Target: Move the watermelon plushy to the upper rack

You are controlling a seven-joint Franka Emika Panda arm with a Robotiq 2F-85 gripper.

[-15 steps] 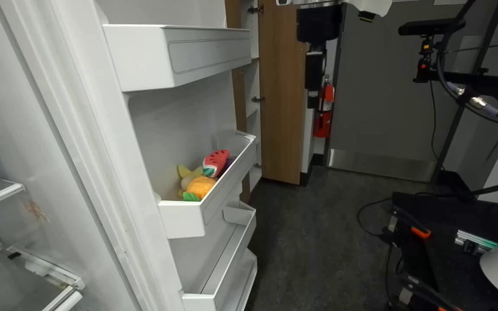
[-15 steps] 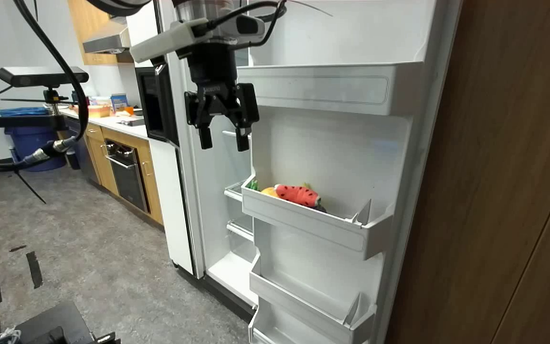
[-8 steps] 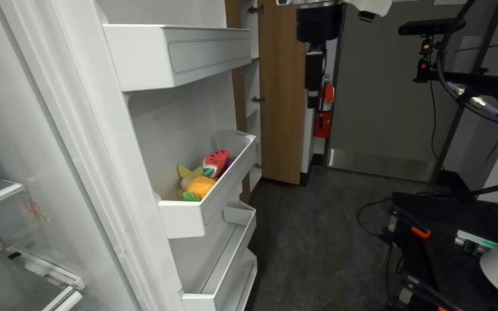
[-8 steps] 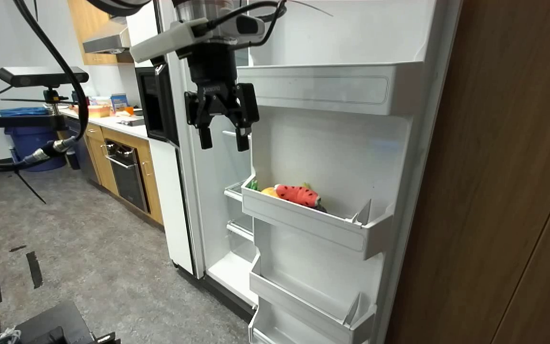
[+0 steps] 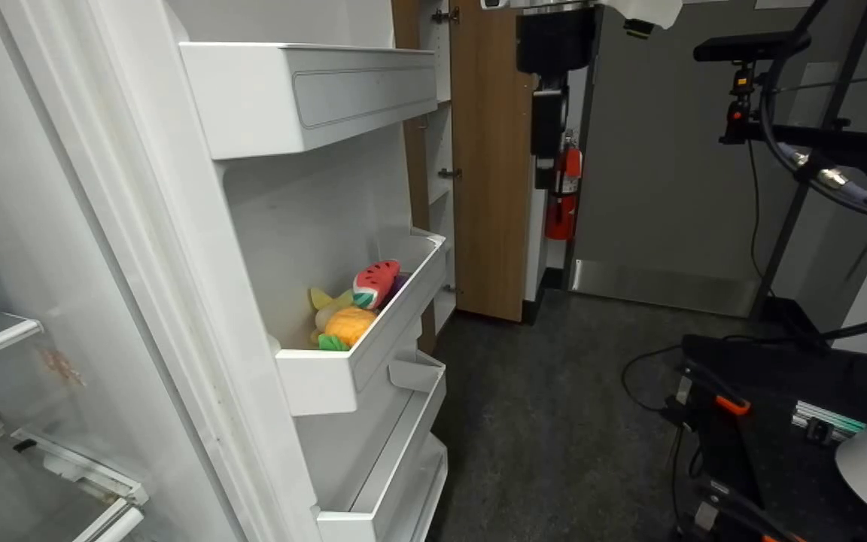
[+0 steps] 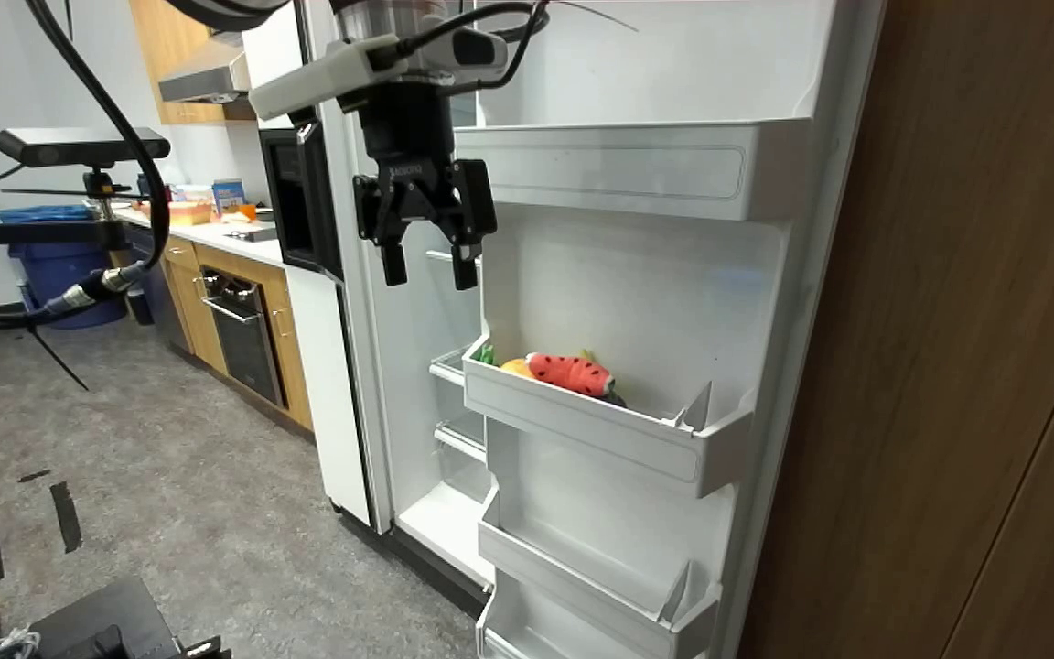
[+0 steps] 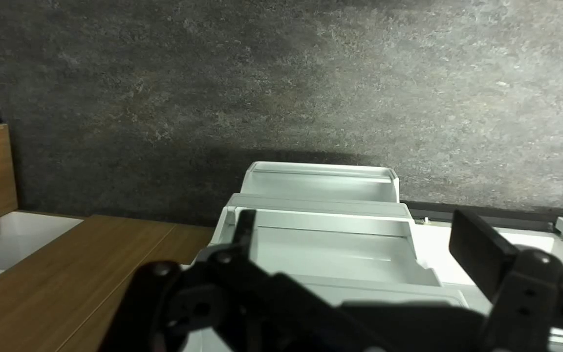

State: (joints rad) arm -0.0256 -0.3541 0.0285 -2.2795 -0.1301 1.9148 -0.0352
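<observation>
In an ext. view, from left to right: far left of the fingers (image 6: 393,265), and a bit higher than them, there is a dark, bar-shaped camera (image 6: 83,146); at approx. same level as the fingers, also well apart, stands a blue bin (image 6: 51,275). Nearer, on their left and lower, is an oven (image 6: 248,352) w/ a dark front. Then comes the gripper (image 6: 429,268): it hangs w/ its fingers pointing down, and they are spread, w/ a clear gap btw the tips; the wrist view shows them wide apart too. To the right of the fingers, and lower, is a white door tray (image 6: 600,430). In it, from left, are green leaves (image 6: 486,354), a bit of orange toy (image 6: 516,367), then the watermelon plushy (image 6: 571,373), which lies in this tray in both exterior views and shows above the front lip; whether it touches the orange toy, I can't tell. Just right of it is a dark thing (image 6: 616,400), mostly hidden. Over this tray, right of the fingers and higher than their tips, is the upper rack (image 6: 618,169), w/ its front wall seen. Another white tray (image 6: 573,590) is much lower than the fingers, and at far right, well apart from them, stands a brown wood panel (image 6: 948,320).
</observation>
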